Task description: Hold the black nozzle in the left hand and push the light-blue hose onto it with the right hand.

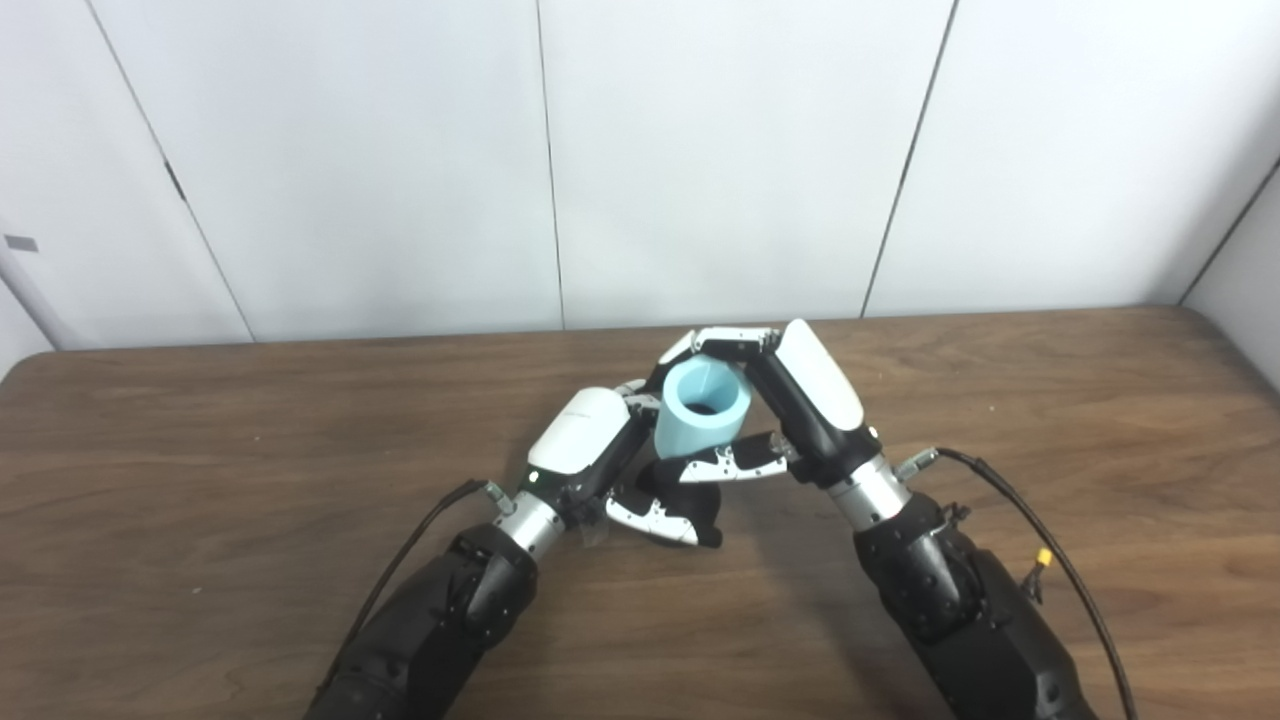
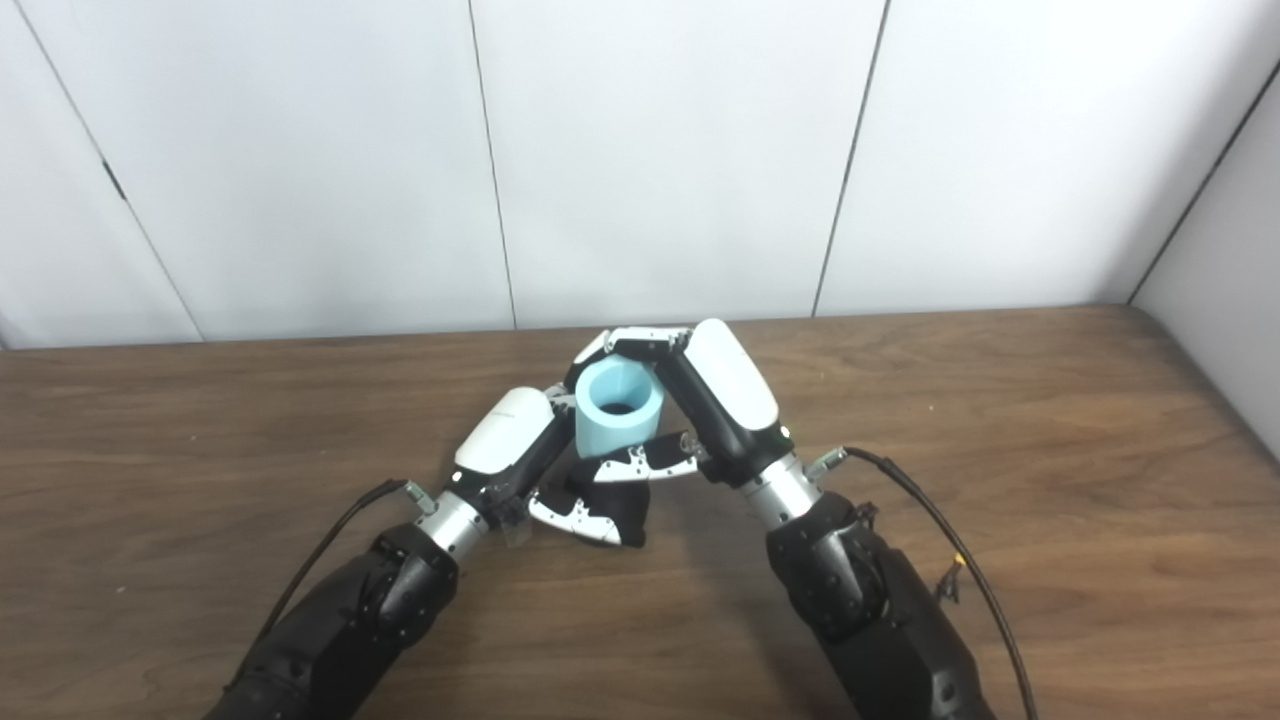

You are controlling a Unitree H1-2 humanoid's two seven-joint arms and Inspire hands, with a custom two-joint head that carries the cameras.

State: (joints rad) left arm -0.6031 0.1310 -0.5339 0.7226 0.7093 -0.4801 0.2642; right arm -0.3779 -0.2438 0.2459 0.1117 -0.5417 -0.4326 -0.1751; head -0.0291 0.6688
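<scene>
Spanning the whole lower part of both views: brown wood-grain desk (image 1: 200, 480), backed by white wall panels (image 1: 400, 160) with thin dark seams. Rising from the bottom edge on either side: two black arms, each trailing a black cable (image 1: 1050, 550) at the wrist, leaning inward so that both hands meet near the desk's middle.

Right hand (image 1: 790, 400), white-backed, raised and tilted toward the left: closed around the light-blue hose (image 1: 702, 410), fingers (image 1: 735, 342) curled over the far side of the rim, thumb (image 1: 735, 463) pressed across the near lower side. Hose: short, thick-walled tube, roughly upright with a slight lean, open end facing up toward the cameras, dark bore visible inside.

Left hand (image 1: 600, 460), lower and close to the desk surface: wrapped on the black nozzle (image 1: 690, 495), thumb (image 1: 652, 520) lying along its near side, fingers hidden behind the hose and partly out of sight. Nozzle: dark shape directly under the hose, near or on the desk, mostly covered by both hands; exact form hard to make out.

Lower end of the hose meeting the top of the nozzle, right thumb crossing just at that junction; how far the hose sits over the nozzle impossible to tell.
</scene>
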